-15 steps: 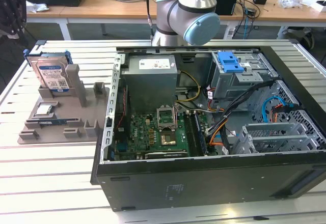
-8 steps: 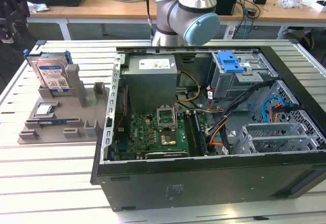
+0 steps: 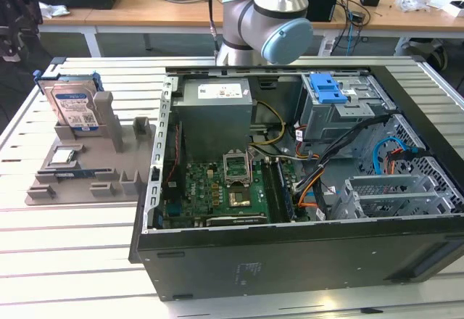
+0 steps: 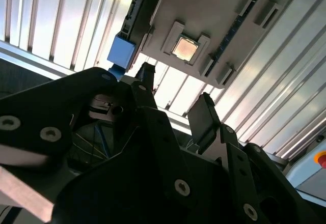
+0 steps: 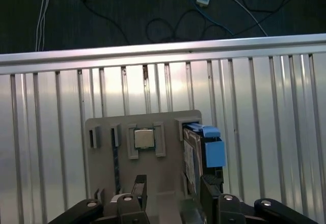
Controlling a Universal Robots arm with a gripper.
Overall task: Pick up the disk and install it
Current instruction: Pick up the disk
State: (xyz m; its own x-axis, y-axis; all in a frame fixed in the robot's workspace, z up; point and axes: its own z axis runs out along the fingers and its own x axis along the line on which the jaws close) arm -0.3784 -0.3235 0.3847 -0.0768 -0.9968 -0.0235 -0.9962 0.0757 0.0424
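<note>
Saw a slatted table [image 3: 72, 261] carrying an open case [image 3: 290, 261] in the exterior view, with the arm [image 3: 264, 14] at the case's twelve o'clock. Found a grey holder [image 3: 72, 181] at the case's nine o'clock. Found the disk [image 3: 72, 105] standing upright at the holder's eleven o'clock. Saw the claw [image 5: 173, 186] spread wide and empty in the first wrist view, apart from the disk. Noted a chip [image 3: 63, 156] at the disk's six o'clock.
</note>
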